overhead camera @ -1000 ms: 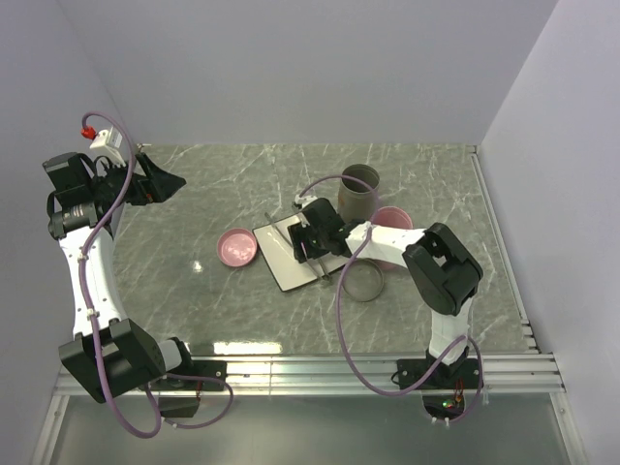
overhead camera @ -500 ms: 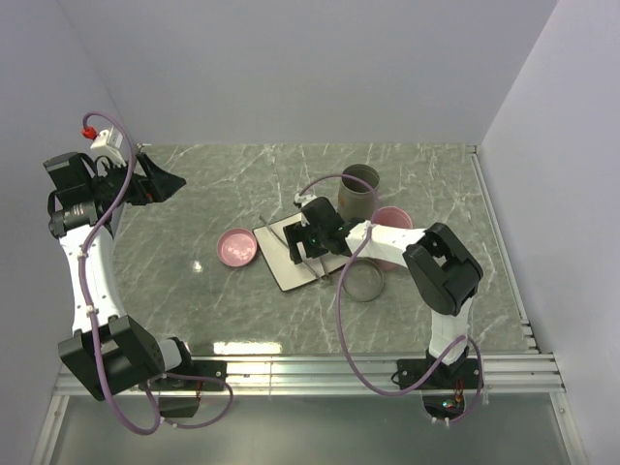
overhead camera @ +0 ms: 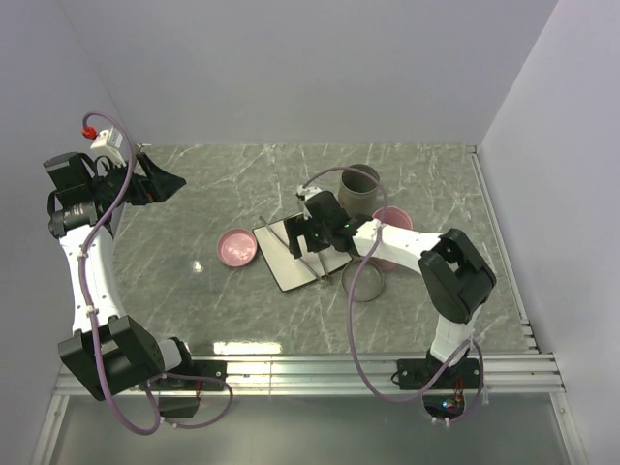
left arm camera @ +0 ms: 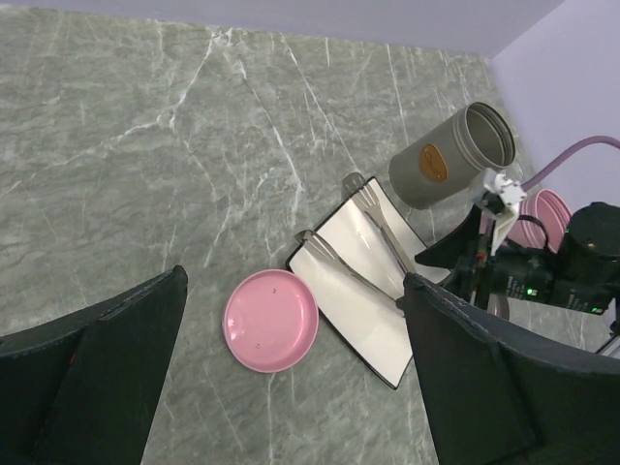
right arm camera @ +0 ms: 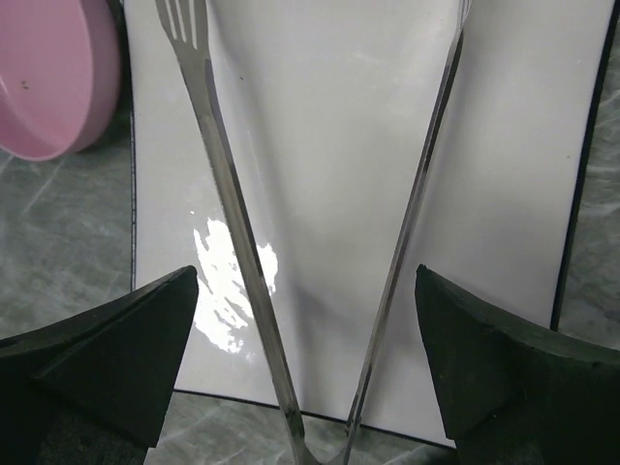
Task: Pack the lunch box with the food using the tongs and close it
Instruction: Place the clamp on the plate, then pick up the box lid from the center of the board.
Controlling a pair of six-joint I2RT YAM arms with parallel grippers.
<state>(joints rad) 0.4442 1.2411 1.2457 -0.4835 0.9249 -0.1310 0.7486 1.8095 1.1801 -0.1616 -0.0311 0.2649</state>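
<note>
The tongs (right arm camera: 231, 208) lie flat on a white tray (right arm camera: 320, 145) with a dark edge. The tray is in the middle of the grey stone table (overhead camera: 223, 184). The two thin silver arms of the tongs spread apart like a V. One tip looks like a little fork.

The right gripper (right arm camera: 302, 286) hangs just over the tray, above the middle of the tongs' arms. Its two black fingers (right arm camera: 107, 368) are spread wide, one on each side of the tongs. They do not touch the tongs, and nothing is pinched between them.

The left gripper (overhead camera: 160, 182) is up high at the far left of the table, well away from the tray. Its fingers are spread wide too, and it holds nothing.

A pink bowl (left arm camera: 270, 321) sits just beside the tray on the left. A grey round can (left arm camera: 450, 155) with an orange sticker and an open top is behind the tray. A grey round lid (overhead camera: 363, 281) lies near the tray on the right. Another pink round thing (overhead camera: 395, 221) peeks out from under the right arm.
</note>
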